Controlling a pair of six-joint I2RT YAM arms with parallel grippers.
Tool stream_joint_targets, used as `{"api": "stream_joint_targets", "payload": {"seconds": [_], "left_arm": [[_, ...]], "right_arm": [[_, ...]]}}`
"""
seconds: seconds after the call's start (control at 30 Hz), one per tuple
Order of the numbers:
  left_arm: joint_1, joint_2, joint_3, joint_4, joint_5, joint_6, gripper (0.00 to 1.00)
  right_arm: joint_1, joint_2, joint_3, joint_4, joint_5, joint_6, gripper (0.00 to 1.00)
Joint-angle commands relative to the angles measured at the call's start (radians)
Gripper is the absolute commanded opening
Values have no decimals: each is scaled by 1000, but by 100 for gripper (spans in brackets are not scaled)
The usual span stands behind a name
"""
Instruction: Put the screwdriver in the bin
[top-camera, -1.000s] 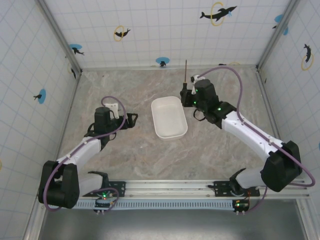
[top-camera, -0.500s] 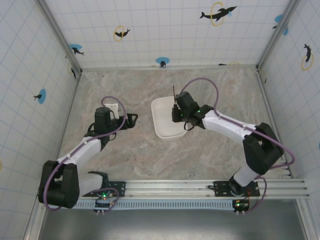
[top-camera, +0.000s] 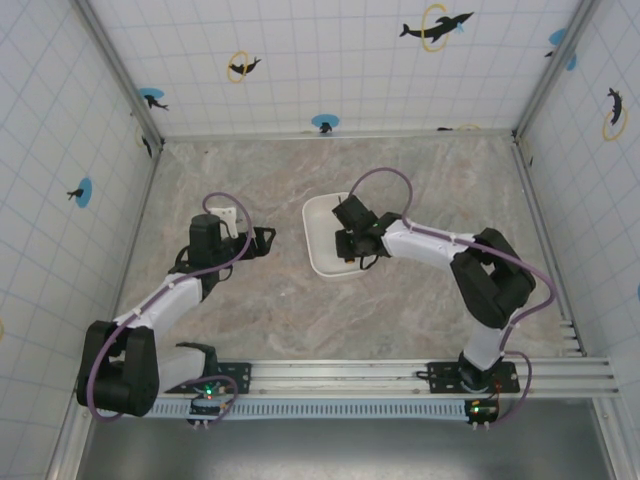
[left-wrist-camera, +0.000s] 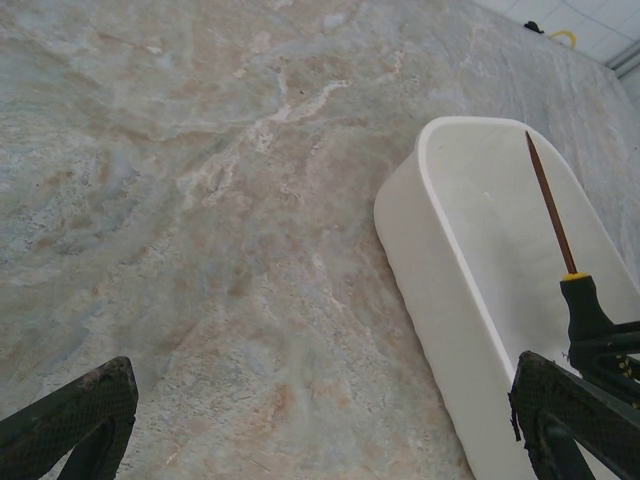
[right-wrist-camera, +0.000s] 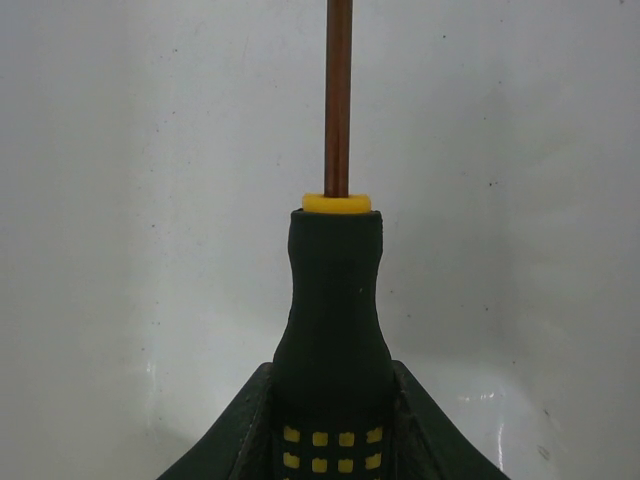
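Since a second ago, the right gripper (top-camera: 345, 240) has swung in from the far side and now hangs over the bin (top-camera: 312, 225). Its fingers clamp the black handle of the screwdriver (right-wrist-camera: 335, 330), and the shaft juts straight out ahead of the fingertips above the bin's white floor. The left gripper (top-camera: 265, 240) sits well apart, jaws spread wide over the table (left-wrist-camera: 200, 200).

The bin (top-camera: 312, 240) is a shallow white tray with rounded corners and a raised rim, upright near the middle of the table (top-camera: 260, 320). The screwdriver (right-wrist-camera: 332, 310) has a black handle with yellow squares, 1 yellow collar and a thin coppery shaft. It is gripped by the handle over the bin's inside.
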Motion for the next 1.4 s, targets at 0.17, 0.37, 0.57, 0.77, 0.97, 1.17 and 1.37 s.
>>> {"api": "stream_joint_targets", "payload": {"seconds": [0.17, 0.37, 0.57, 0.77, 0.97, 1.17, 1.37], "left_arm": [[-9, -8, 12, -11, -9, 8, 97], [-9, -5, 10, -11, -12, 7, 97], [-7, 0, 6, -10, -13, 9, 98], [-9, 2, 6, -11, -18, 14, 97], [-9, 12, 8, -8, -16, 17, 97], [-11, 14, 8, -8, -15, 22, 98], [-9, 13, 9, -9, -16, 25, 98]], "right_arm": [[9, 63, 53, 11, 6, 8, 0], [13, 96, 72, 9, 6, 7, 0], [20, 122, 90, 9, 6, 8, 1], [22, 141, 99, 6, 12, 8, 8], [22, 149, 103, 2, 15, 8, 22], [23, 146, 102, 1, 22, 7, 35], [22, 134, 105, -13, 46, 4, 50]]}}
